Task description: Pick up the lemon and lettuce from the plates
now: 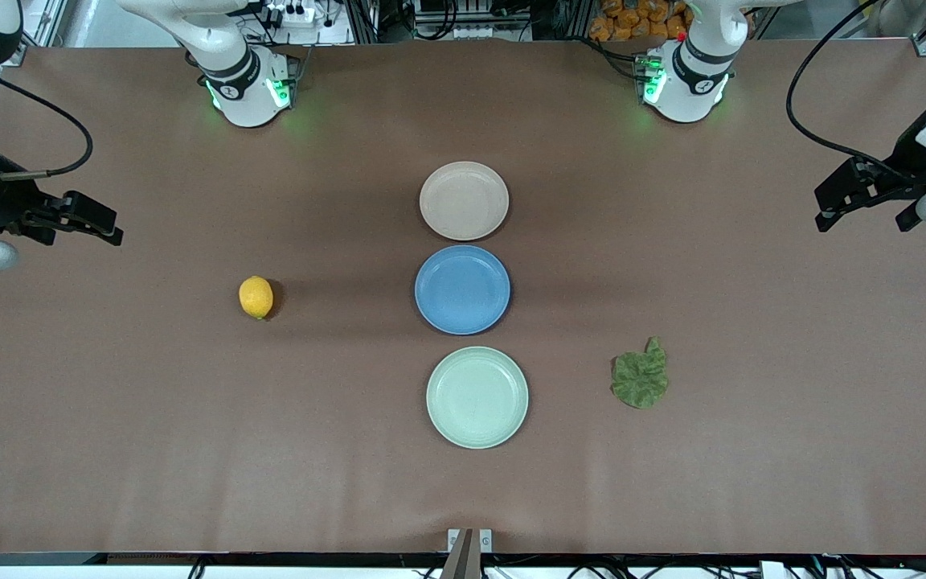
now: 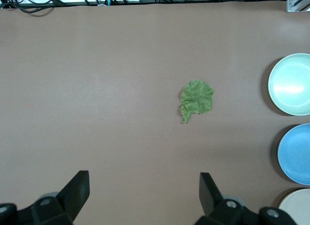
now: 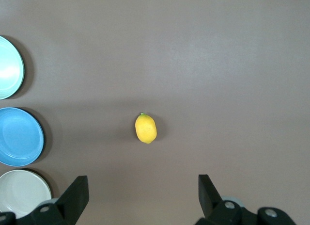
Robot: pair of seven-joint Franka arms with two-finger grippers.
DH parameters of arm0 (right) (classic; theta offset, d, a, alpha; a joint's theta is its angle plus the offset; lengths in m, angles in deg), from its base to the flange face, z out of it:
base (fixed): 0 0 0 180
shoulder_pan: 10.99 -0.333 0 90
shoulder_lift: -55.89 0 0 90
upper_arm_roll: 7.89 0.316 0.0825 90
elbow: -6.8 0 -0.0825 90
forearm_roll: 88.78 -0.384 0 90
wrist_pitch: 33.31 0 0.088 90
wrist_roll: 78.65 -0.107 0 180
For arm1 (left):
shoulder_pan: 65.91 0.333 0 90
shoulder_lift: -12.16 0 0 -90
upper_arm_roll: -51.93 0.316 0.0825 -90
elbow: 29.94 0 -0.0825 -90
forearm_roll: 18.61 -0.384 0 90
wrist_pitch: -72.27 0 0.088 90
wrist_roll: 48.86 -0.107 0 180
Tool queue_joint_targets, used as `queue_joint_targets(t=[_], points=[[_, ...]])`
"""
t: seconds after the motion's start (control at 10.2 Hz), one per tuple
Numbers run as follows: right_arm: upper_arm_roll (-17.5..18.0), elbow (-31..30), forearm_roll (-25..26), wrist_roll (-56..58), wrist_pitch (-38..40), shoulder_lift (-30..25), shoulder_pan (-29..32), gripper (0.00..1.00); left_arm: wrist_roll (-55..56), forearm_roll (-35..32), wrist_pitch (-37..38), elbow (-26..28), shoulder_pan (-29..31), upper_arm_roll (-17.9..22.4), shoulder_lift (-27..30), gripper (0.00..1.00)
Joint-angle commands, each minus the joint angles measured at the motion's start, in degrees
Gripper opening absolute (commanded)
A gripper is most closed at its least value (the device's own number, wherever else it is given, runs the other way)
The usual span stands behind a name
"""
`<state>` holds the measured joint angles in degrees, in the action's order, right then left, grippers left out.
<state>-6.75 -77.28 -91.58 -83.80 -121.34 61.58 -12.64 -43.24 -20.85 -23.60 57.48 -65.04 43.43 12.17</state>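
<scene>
Although the task names the plates as the source, the lemon (image 1: 256,297) lies directly on the brown worktop (image 1: 109,418), well apart from the plates toward the right arm's end, roughly level with the blue plate (image 1: 462,289). The lettuce (image 1: 641,376) also lies flat on the worktop, toward the left arm's end, beside the mint green plate (image 1: 477,396) and nearer the front camera than the lemon. All three plates stand in a row at mid-worktop, the beige-pink plate (image 1: 464,200) farthest from the camera, and each appears bare. The lemon probably handles as a small, firm, smooth-skinned body that may roll or slip; a hold across its narrow middle, with the fingers closing on its short axis, looks safest. The lettuce seems light, thin and limp, likely to fold or tear; pinching its ruffled edge or the short stub from above, pressing close to the worktop, appears the best approach. The right tool (image 1: 81,217) hangs over the worktop's edge at the right arm's end, its fingers spread apart in the right wrist view (image 3: 143,196). The left tool (image 1: 865,193) hangs over the edge at the left arm's end, likewise spread wide in the left wrist view (image 2: 144,193). Neither tool holds anything.
</scene>
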Motion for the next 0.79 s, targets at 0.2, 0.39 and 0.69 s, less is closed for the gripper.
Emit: queue_joint_targets(t=[0.2, 0.39, 0.69], points=[[0.36, 0.58, 0.69, -0.48, 0.76, -0.33, 0.42, 1.0, -1.58, 1.01, 0.33, 0.55, 0.01, -0.03, -0.18, 1.0], [0.36, 0.58, 0.69, -0.39, 0.58, -0.33, 0.42, 1.0, -1.67, 1.01, 0.33, 0.55, -0.08, -0.11, -0.27, 1.0], [0.36, 0.58, 0.69, -0.48, 0.4, -0.33, 0.42, 1.0, -1.67, 1.27, 0.94, 0.55, -0.08, -0.11, -0.44, 1.0]])
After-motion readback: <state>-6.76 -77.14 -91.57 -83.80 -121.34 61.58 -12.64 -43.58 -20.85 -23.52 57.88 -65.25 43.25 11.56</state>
